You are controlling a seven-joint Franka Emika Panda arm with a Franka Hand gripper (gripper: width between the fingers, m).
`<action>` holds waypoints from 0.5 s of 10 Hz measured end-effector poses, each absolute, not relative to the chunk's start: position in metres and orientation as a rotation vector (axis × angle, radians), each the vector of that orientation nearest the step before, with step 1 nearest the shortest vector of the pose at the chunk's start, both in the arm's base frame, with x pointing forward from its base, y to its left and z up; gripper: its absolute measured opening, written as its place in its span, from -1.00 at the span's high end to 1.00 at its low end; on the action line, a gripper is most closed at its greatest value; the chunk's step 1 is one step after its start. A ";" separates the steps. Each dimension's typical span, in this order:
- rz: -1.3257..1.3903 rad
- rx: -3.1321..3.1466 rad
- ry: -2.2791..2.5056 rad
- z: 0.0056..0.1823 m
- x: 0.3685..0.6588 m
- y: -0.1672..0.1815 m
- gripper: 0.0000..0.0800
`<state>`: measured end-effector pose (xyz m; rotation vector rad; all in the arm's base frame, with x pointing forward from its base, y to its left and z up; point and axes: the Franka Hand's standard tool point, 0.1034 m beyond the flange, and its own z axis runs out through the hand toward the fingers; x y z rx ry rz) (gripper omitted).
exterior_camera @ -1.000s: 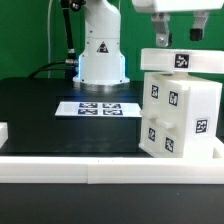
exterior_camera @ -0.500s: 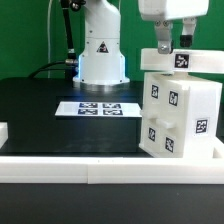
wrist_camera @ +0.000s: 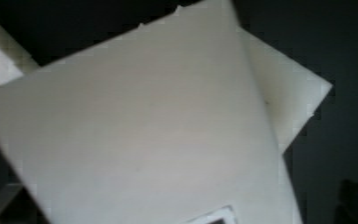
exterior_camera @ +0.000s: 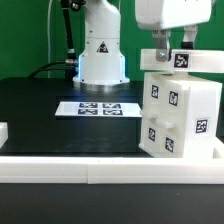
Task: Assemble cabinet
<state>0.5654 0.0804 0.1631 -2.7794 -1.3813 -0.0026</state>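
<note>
The cabinet (exterior_camera: pixel 180 115) is a white box with black-and-white tags on its faces, standing at the exterior view's right on the black table. A flat white top panel (exterior_camera: pixel 205 60) with one tag lies on it. My gripper (exterior_camera: pixel 172 52) hangs directly above the cabinet with its two dark fingers (exterior_camera: pixel 158 48) spread apart, their tips down at the level of the top panel. It looks open, with nothing held. In the wrist view the cabinet's white top surface (wrist_camera: pixel 140 130) fills most of the picture; my fingertips show at the bottom corners there.
The marker board (exterior_camera: pixel 98 107) lies flat mid-table before the arm's white base (exterior_camera: pixel 100 50). A long white rail (exterior_camera: pixel 90 165) runs along the table's front edge. A small white piece (exterior_camera: pixel 3 130) sits at the exterior view's far left.
My gripper has come down from the top of the exterior view and a little to its left, toward the cabinet's top panel. The cabinet has not moved.
</note>
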 end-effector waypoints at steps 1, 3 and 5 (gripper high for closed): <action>-0.003 -2.780 -1.380 0.163 0.565 0.080 -0.42; -0.004 -2.781 -1.380 0.163 0.566 0.080 -0.42; -0.006 -2.805 -1.329 0.164 0.566 0.080 -0.42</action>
